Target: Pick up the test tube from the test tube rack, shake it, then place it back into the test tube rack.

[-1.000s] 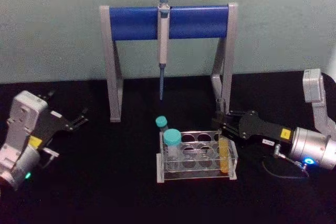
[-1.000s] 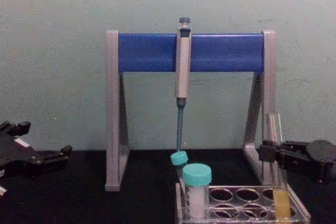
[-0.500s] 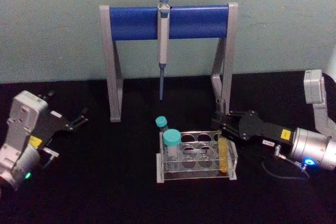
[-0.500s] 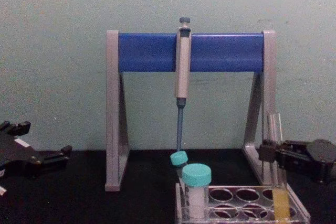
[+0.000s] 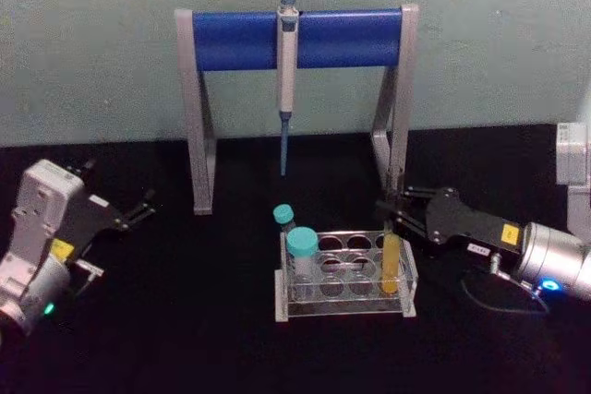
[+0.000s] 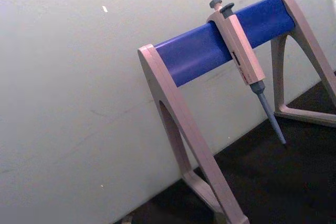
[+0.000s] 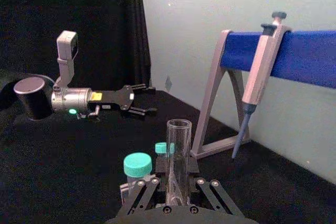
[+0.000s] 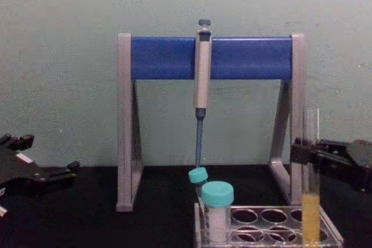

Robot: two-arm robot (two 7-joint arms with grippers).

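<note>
The test tube (image 5: 391, 263) is a slim clear tube with yellow liquid low down, standing upright at the right front corner of the test tube rack (image 5: 343, 309). My right gripper (image 5: 391, 219) reaches in from the right and is shut on the glass above the liquid. In the chest view the test tube (image 8: 311, 213) rises well above the rack's top plate (image 8: 200, 225), with the right gripper (image 8: 307, 154) around its middle. From the right wrist, the test tube (image 7: 177, 156) stands between the fingers. My left gripper (image 5: 143, 208) rests open at the far left.
Two teal-capped vials (image 5: 302, 244) (image 5: 283, 215) stand at the rack's left end. Behind the rack is the grey-and-blue pipette stand (image 5: 235, 41) with a grey pipette (image 5: 287, 71) hanging from its bar. Its right leg (image 5: 395, 126) stands close behind the right gripper.
My right gripper has risen, taking the test tube upward in its hole. The left arm has stayed still.
</note>
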